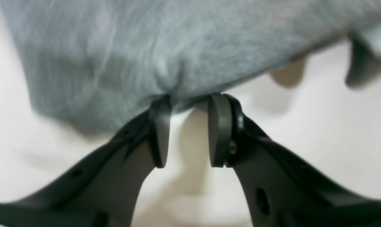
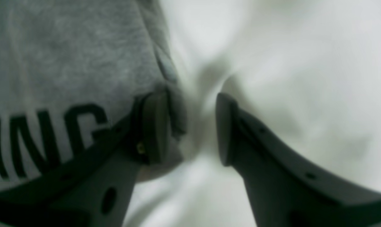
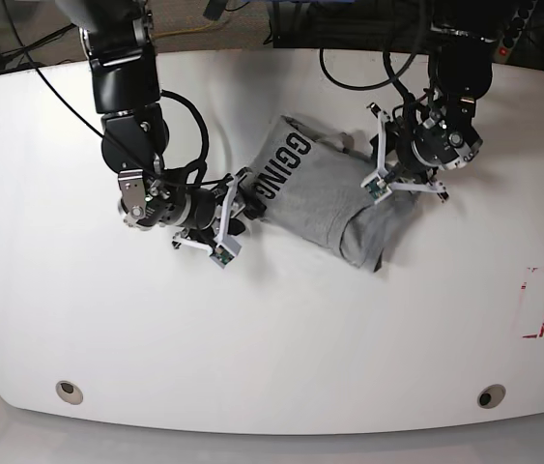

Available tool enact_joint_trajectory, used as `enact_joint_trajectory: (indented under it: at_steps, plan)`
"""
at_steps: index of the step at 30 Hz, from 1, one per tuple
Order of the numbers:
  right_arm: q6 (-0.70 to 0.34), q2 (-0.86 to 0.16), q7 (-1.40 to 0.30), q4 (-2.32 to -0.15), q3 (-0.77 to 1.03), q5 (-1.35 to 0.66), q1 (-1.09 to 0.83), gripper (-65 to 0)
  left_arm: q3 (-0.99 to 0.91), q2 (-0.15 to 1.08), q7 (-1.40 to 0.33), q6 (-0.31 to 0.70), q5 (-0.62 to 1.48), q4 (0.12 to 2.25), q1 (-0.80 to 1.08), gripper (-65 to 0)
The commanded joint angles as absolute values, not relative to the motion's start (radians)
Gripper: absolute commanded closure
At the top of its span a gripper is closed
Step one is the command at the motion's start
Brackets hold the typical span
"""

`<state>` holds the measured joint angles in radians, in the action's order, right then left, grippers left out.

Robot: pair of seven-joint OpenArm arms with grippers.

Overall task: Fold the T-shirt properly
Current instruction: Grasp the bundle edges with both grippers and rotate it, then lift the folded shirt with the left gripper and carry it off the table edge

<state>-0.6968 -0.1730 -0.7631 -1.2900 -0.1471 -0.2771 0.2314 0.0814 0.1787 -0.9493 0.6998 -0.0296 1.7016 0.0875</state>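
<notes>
While our left gripper and right gripper stand part-open, neither clamping the soft heather-grey jersey T-shirt bunched mid-table between them, we risk closing short and missing its hem.
</notes>
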Motion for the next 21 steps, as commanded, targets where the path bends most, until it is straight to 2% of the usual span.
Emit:
enact_joint_trajectory:
  at_steps: [1,6,11,21]
  plan:
    - [-0.698,-0.206,-0.753,-1.32,-0.143,-0.288,0.228,-23.1,0.079,0.205,-0.944,0.698,-0.035,1.65,0.001,-19.2]
    - [-0.698,-0.231,-0.756,-1.429,-0.143,-0.283,0.153,-23.1,0.124,0.216,-0.938,0.698,-0.033,1.512,-0.16,-19.0]
    - [-0.698,-0.197,-0.8,-1.52,-0.145,-0.283,0.082,-23.1,0.128,0.211,-0.94,0.698,-0.031,1.475,-0.26,-19.0]
    - [-0.698,-0.015,-0.872,-1.6,-0.147,-0.282,0.018,-23.1,0.117,0.262,-1.052,0.698,-0.027,1.738,-0.252,-19.0]
